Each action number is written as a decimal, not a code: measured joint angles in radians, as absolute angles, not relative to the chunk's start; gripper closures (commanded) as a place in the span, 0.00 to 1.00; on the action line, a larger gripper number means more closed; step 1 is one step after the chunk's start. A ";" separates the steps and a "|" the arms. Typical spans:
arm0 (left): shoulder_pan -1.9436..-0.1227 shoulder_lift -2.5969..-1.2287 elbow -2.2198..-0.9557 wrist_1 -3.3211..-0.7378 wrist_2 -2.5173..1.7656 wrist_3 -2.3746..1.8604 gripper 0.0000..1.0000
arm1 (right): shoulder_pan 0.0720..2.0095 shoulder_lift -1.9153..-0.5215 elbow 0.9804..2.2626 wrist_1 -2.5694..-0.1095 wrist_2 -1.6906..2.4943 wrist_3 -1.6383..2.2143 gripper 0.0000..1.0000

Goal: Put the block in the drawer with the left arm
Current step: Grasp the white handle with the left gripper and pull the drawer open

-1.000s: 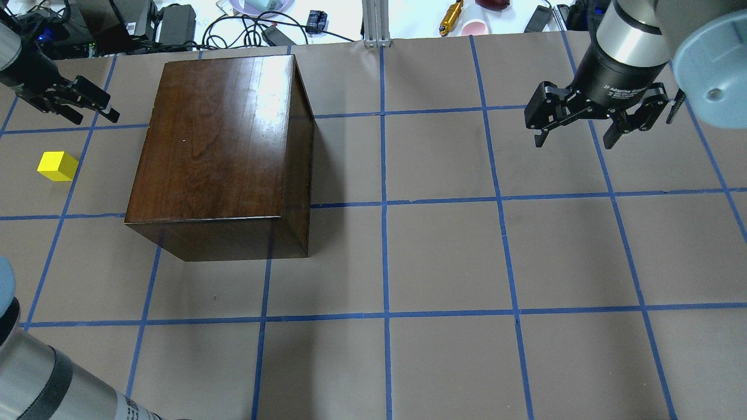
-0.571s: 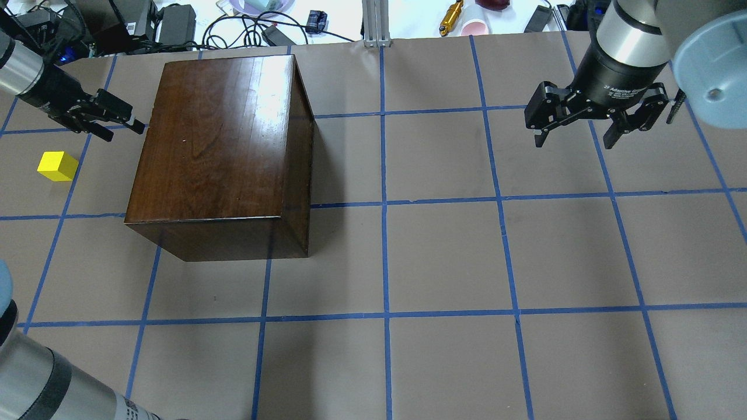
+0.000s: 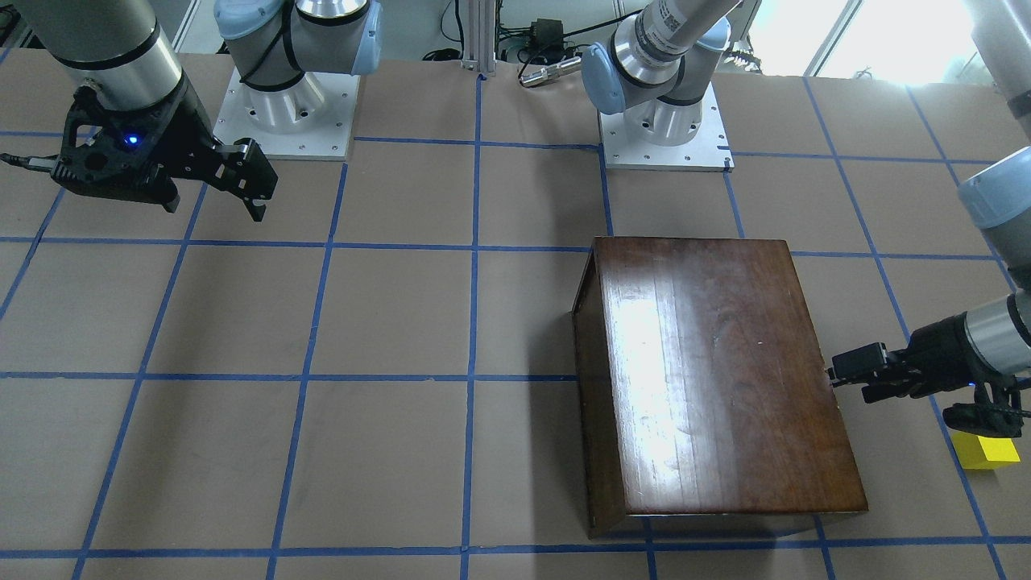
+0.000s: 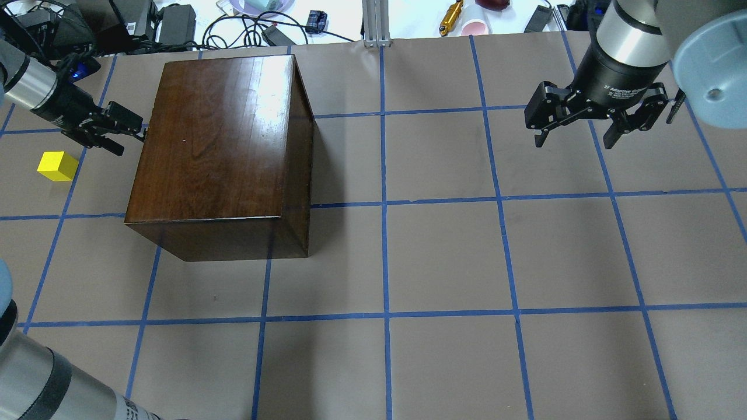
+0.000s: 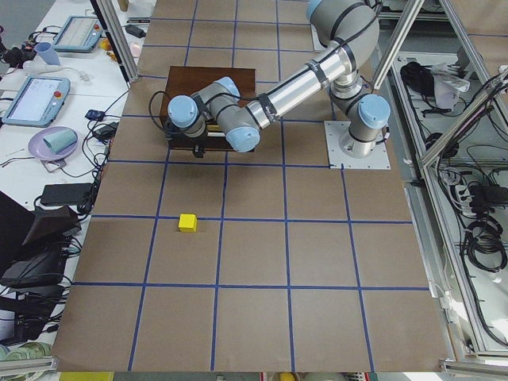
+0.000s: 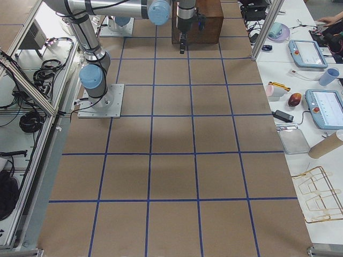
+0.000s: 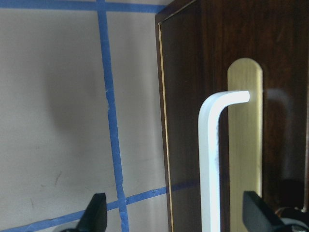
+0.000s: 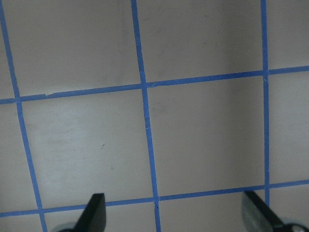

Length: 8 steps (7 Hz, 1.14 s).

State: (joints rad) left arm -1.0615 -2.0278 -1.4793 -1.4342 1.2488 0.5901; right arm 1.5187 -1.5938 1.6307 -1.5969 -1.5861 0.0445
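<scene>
Seeing block (image 4: 58,165) flat on the worktop (image 4: 443,256), on a blue tape line, out on the robot's left side. Nothing touching it. Sits apart from the cabinet (image 4: 222,146), on the side the cabinet's drawer front faces. Same block in the front view (image 3: 984,451), just past the left arm's wrist, and in the left-side view (image 5: 187,223), roughly one grid square from the cabinet toward that camera.

Reading drawer (image 7: 186,145) as shut: dark front panel flush in the cabinet face, thin pale seam along its edge. Pale bent handle (image 7: 208,169) standing off a brass backplate (image 7: 245,145).

Left claw (image 4: 131,139) pointing mostly down, tips right at the cabinet's front edge, at handle height. Spread wide per the wrist camera: one fingertip over the worktop beside the cabinet, the other over the panel, handle between them. Gripping nothing. Cannot tell whether the tips touch the wood. Same claw in the front view (image 3: 850,383), right against the cabinet's edge.

Right claw (image 4: 575,140) hanging above bare worktop well over on the robot's right side, pointing down, fingers spread, nothing in them. Wrist camera there showing only grid tape under the tips.

Clutter of cables and small items beyond the worktop's far edge.
</scene>
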 measured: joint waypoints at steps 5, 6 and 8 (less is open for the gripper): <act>-1.062 -2.049 -1.475 -1.430 1.265 0.580 0.00 | 1.519 -1.594 1.631 -1.597 -1.586 0.044 0.00; -1.062 -2.051 -1.471 -1.430 1.272 0.581 0.00 | 1.519 -1.594 1.631 -1.597 -1.586 0.044 0.00; -1.054 -2.051 -1.464 -1.430 1.286 0.583 0.00 | 1.519 -1.594 1.631 -1.597 -1.586 0.044 0.00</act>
